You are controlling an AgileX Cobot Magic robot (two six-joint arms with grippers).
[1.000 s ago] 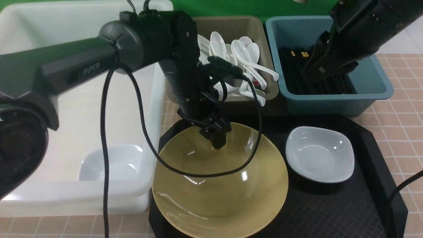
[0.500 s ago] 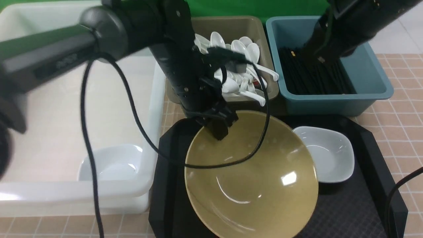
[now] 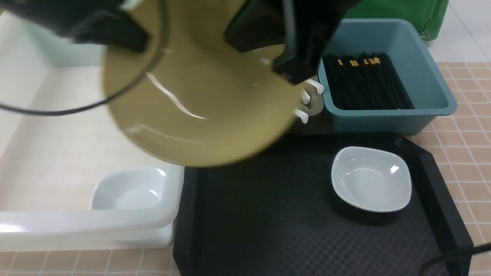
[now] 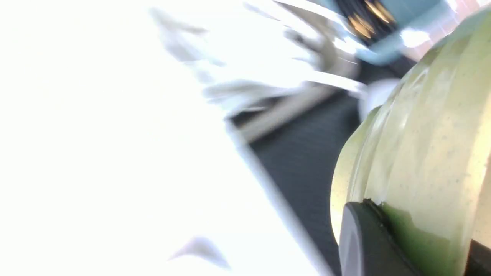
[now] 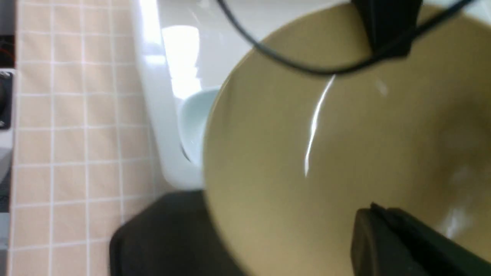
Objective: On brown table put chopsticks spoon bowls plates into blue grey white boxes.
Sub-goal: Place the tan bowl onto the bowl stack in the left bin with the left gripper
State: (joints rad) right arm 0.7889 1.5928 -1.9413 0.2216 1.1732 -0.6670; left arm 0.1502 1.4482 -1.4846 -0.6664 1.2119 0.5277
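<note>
Brown tiled table (image 3: pixel 460 126): left translucent white tub (image 3: pixel 76 226) holds white square plate (image 3: pixel 128 189); far-right teal bin (image 3: pixel 422 76) holds black chopsticks (image 3: pixel 364 84); left gripper (image 3: pixel 293 71) clamps mustard-yellow bowl (image 3: pixel 199 99); right gripper (image 5: pixel 402 245) state unreadable.

The mustard-yellow bowl (image 3: pixel 199 96) is gleaming with a glossy glaze, as is the small white dish (image 3: pixel 370 180); the black tray (image 3: pixel 287 222) is looking matt and rough-textured, the teal-blue bin (image 3: pixel 422 57) showing smooth plastic
</note>
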